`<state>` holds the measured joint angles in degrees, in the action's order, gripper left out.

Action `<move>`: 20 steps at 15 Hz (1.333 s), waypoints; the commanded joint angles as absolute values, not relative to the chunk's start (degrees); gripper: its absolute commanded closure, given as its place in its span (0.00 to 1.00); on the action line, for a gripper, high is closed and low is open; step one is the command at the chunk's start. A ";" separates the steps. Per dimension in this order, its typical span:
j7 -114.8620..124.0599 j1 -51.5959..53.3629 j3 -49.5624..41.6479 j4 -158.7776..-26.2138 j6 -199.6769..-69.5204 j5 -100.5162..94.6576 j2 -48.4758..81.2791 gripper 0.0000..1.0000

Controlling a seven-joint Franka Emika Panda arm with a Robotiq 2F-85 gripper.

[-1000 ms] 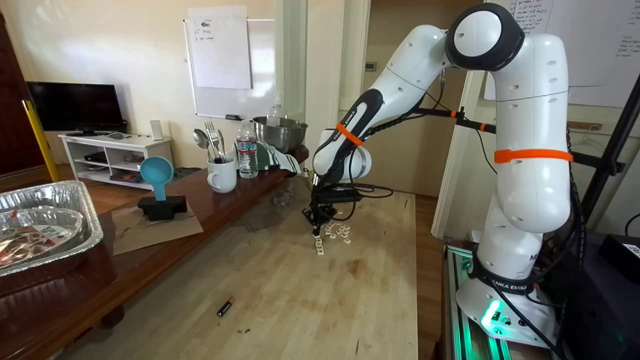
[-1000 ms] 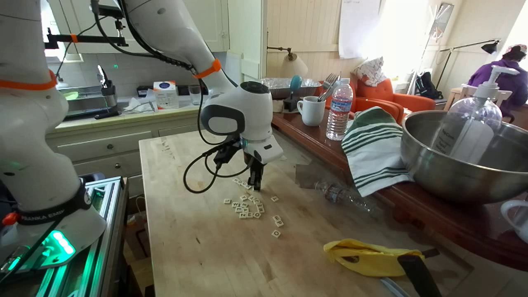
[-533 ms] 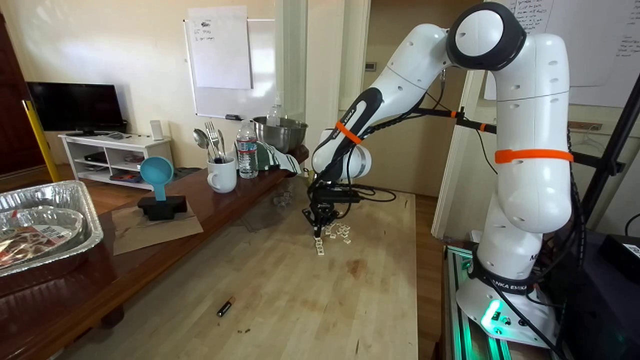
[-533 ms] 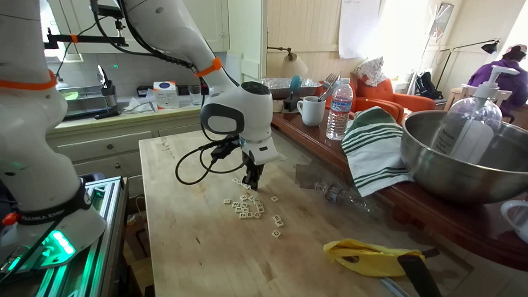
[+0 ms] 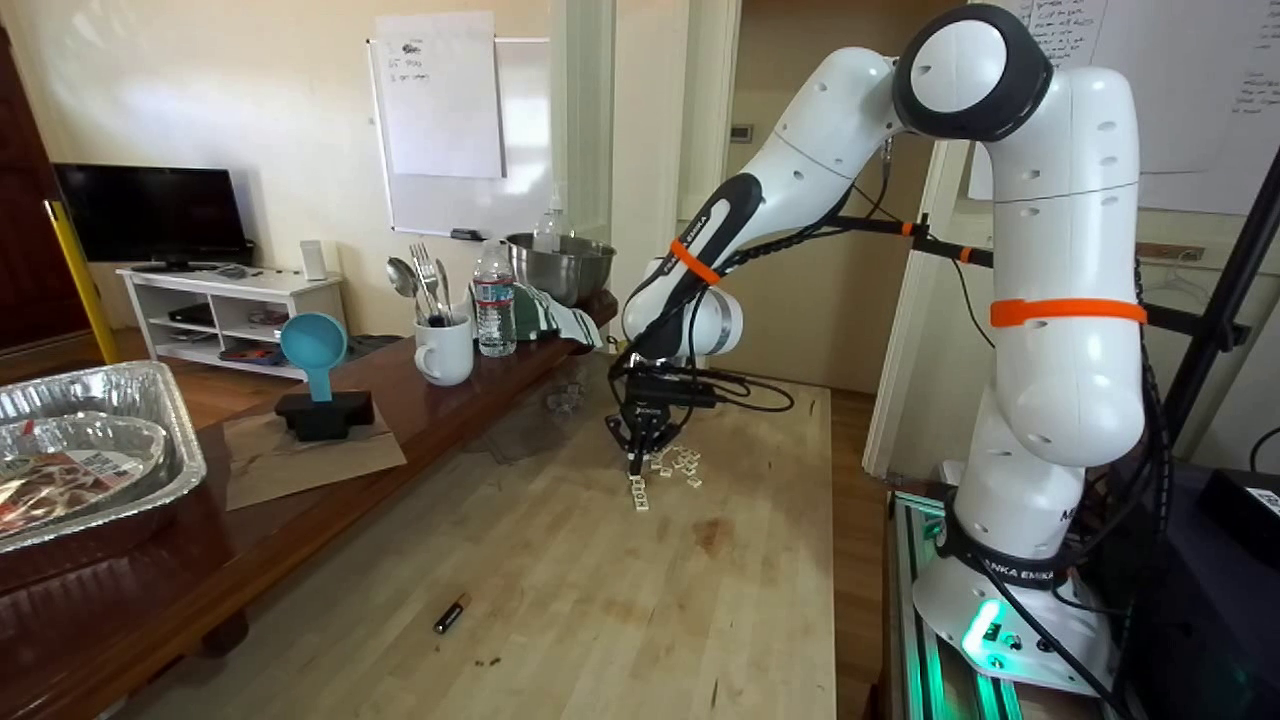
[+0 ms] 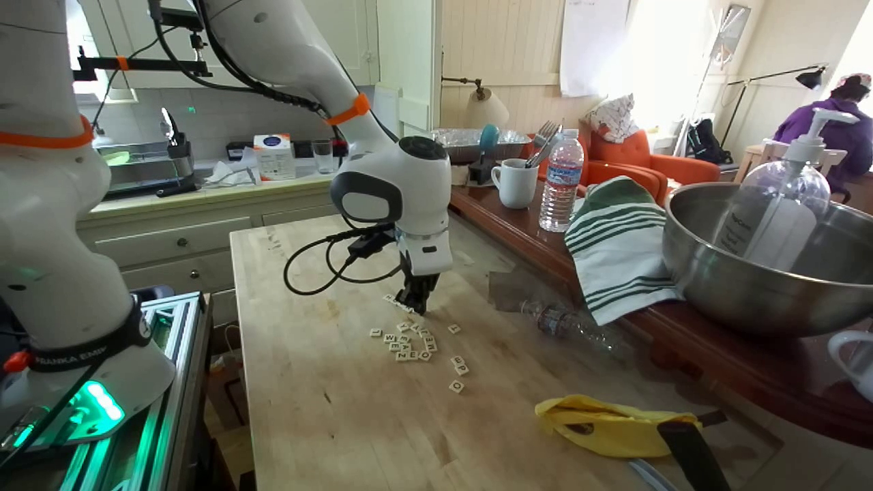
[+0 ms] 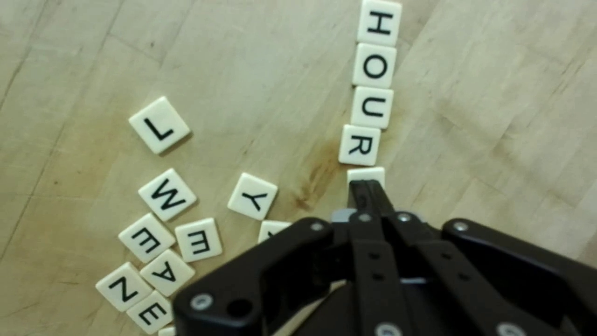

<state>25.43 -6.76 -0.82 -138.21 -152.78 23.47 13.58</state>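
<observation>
Five square cream letter tiles (image 7: 372,107) form a line in the wrist view; four read H, O, U and R, and the fifth tile (image 7: 366,173) is mostly hidden by the black two-fingered tool (image 7: 365,185). The tool is closed, its fingers meeting, and its tip stands at the fifth tile, though whether it touches cannot be told. The R tile (image 7: 359,144) sits slightly out of line. To one side on the pale wooden worktop (image 7: 261,60) lie a cream tile marked Y (image 7: 253,196), a cream tile marked L (image 7: 159,125) and a loose cluster of further cream tiles (image 7: 167,272).

In an exterior view, a yellow fabric item (image 6: 614,426) lies well apart from the tiles. On a raised red-brown wooden ledge (image 6: 511,221) sits a round steel bowl (image 6: 736,293) holding a clear pump bottle (image 6: 771,225), a green-and-white striped cloth (image 6: 617,252) beside it.

In an exterior view, a black-and-copper cylindrical battery (image 5: 451,613) rests on the worktop, and the ledge carries a white ceramic mug (image 5: 444,352) of metal cutlery (image 5: 425,275) next to a clear plastic water bottle (image 5: 495,315).
</observation>
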 commanded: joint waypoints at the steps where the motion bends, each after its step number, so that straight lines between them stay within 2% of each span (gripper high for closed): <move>1: 26.79 -5.52 -1.88 -139.23 -151.83 25.29 13.88 1.00; 13: 26.64 -4.08 -3.37 -143.72 -156.09 22.29 7.15 1.00; 20: 25.56 -3.76 -5.30 -144.25 -155.20 11.03 8.19 1.00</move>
<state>25.83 -4.96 -3.68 -142.95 -154.35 15.34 8.35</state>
